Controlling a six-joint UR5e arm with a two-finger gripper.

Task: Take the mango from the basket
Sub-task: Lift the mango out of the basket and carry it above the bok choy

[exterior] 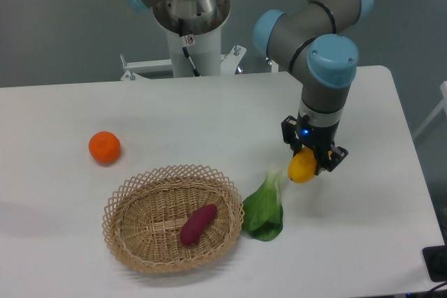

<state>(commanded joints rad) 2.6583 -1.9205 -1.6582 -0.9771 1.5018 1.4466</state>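
This looks like a robotics lab or test room rather than a home or kitchen; an industrial-style arm [318, 47] with grey tubes and light blue joint caps stands on a metal pedestal [190, 15] bolted behind a plain white table [174, 113]; the floor [63, 26] is dull grey-green, bare like that of a workroom; the few things on the table look set out as test items: a wicker basket [133, 193] holding a purple sweet potato [198, 224], a tangerine [105, 147], a leafy green vegetable [265, 211]; a dark object [436, 263] sits at the table's near right corner, too cropped to identify.
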